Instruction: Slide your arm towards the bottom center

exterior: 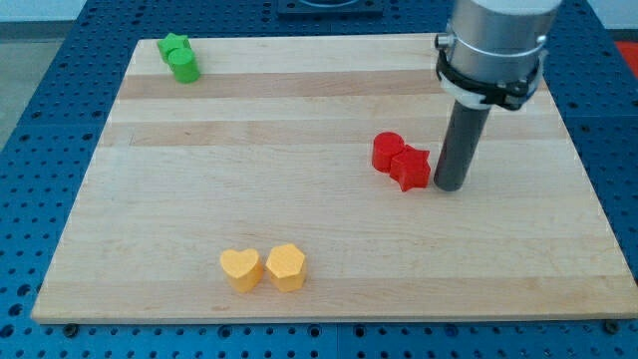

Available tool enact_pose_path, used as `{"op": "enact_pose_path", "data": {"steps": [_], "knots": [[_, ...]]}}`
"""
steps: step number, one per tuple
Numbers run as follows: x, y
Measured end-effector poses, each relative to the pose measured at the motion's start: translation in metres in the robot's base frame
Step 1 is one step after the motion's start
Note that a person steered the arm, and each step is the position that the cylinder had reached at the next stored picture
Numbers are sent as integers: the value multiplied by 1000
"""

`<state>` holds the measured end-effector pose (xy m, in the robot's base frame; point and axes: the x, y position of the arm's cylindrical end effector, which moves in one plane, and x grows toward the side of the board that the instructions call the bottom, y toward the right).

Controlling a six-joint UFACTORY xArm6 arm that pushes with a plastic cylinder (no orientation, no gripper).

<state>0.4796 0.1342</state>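
My tip (449, 185) rests on the wooden board (329, 249) at the view's right of centre. It stands just right of a red star block (411, 168), close to it or touching. A red cylinder block (386, 152) sits against the star's left side. A yellow heart block (240, 269) and a yellow hexagon block (286, 266) sit side by side near the view's bottom, left of centre. A green star block (173, 46) and a green cylinder block (184, 66) sit together at the view's top left.
The board lies on a blue perforated table (40, 150). The arm's grey body (493, 45) hangs over the board's top right part.
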Motion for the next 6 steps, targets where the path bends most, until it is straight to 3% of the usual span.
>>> {"op": "enact_pose_path", "data": {"steps": [6], "knots": [[67, -40]]}}
